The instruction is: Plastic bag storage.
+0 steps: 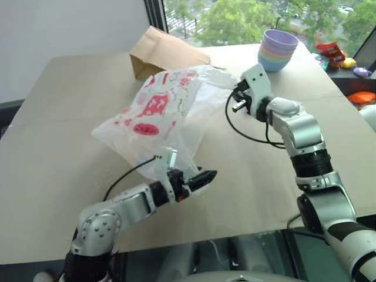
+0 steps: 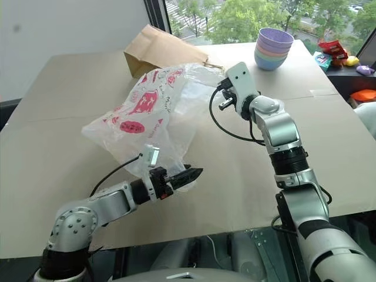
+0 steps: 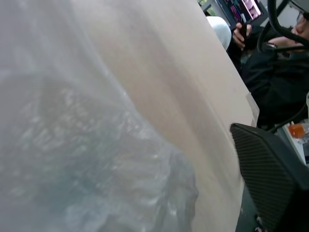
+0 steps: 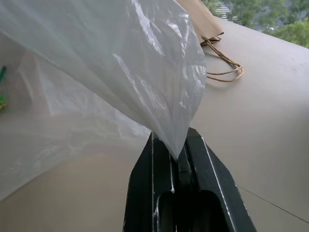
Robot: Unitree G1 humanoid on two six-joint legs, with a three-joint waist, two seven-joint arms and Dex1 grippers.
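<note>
plastic bag [image 1: 158, 111]: thin, limp, light, slippery film | right gripper [image 4: 177, 155] clamped on top edge | left gripper [image 1: 202, 176] ajar at lower fold, grip unclear | best hold: bunched film

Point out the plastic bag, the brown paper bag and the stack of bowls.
plastic bag [image 1: 154, 111], left eye view, red-printed side.
brown paper bag [image 1: 164, 51], left eye view, flat top face.
stack of bowls [image 1: 278, 50], left eye view, outer wall.

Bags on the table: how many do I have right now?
2. The plastic bag hangs mid-table, one corner pinched in the right gripper, the left gripper at its lower edge. The brown paper bag lies flat behind it, partly hidden, so more may be behind.
</note>
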